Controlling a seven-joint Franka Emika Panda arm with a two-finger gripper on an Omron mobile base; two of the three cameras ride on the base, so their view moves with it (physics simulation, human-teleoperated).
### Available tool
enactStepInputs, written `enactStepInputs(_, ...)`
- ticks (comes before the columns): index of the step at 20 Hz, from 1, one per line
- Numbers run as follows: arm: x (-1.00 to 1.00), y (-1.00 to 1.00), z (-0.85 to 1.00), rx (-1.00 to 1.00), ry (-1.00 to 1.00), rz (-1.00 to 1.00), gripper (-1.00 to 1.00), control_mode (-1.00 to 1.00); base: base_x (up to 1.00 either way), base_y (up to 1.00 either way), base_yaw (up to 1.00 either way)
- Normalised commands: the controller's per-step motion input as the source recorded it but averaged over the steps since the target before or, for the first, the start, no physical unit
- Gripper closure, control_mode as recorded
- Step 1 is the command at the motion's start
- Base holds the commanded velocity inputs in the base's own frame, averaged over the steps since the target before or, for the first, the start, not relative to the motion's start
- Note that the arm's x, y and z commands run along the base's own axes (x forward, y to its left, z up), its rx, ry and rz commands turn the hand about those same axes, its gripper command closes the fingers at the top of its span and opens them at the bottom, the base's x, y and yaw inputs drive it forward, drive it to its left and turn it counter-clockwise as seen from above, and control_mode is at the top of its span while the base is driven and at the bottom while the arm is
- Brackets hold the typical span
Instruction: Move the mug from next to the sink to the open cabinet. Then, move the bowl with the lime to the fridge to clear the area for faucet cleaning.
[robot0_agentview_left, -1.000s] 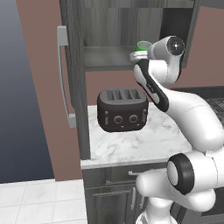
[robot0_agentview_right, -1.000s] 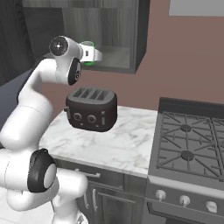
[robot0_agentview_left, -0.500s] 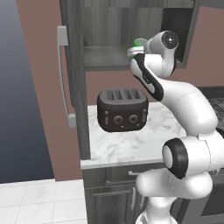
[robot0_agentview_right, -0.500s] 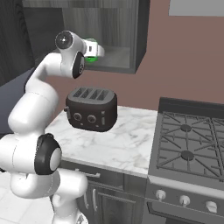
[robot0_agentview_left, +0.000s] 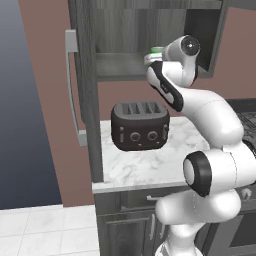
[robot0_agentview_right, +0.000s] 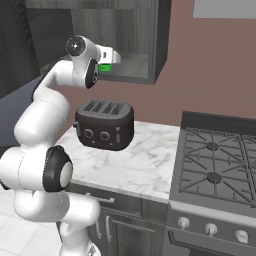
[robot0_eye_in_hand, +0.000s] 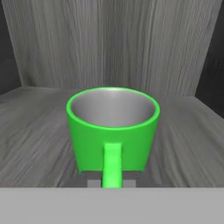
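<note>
- The mug (robot0_eye_in_hand: 113, 131) is being seen upright on the wooden shelf of the open cabinet (robot0_agentview_left: 120, 65), its handle turned toward the hand camera and its grey inside exposed.
- In the hand view, the cabinet's back wall and both side walls are being shown around the mug, which is standing clear of all of them.
- The gripper (robot0_agentview_right: 114, 58) is being held at the cabinet opening, at shelf level, with the arm reaching up from the base.
- A patch of the mug's green is being shown just below the hand in the right base view, and a green sliver is being shown beside the wrist in the left base view.
- Whether the fingers are spread or pinching the mug's handle cannot be told; only two small grey patches are being shown beside the base of the handle.
- The cabinet door (robot0_agentview_left: 82, 95), with its long silver bar handle (robot0_agentview_left: 71, 85), is being shown swung open to the left.
- A dark four-slot toaster (robot0_agentview_left: 140, 126) is being shown on the marble counter (robot0_agentview_left: 145, 167) below the cabinet.
- A gas stove (robot0_agentview_right: 217, 165) is being shown to the right of the counter.
</note>
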Motion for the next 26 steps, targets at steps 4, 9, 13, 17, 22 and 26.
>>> enactStepInputs(4, 0.52, 0.0, 0.0, -0.02, -0.01, 0.0, 1.0, -1.0, 0.0, 0.0, 0.0)
enactStepInputs(9, 0.37, 0.0, -0.02, -0.02, 0.0, 0.0, -1.0, -1.0, 0.0, 0.0, 0.0)
enactStepInputs(13, -0.03, 0.0, 0.0, 0.0, 0.0, 0.0, -1.0, -1.0, 0.0, 0.0, 0.0)
enactStepInputs(17, -0.57, 0.0, 0.0, 0.0, -0.07, 0.0, -1.0, -1.0, 0.0, 0.0, 0.0)
enactStepInputs(22, -0.86, 0.0, -0.02, 0.0, -0.09, 0.0, -1.0, -1.0, 0.0, 0.0, 0.0)
enactStepInputs(26, -1.0, 0.0, -0.44, 0.0, -0.15, 0.0, -1.0, -1.0, 0.0, 0.0, 0.0)
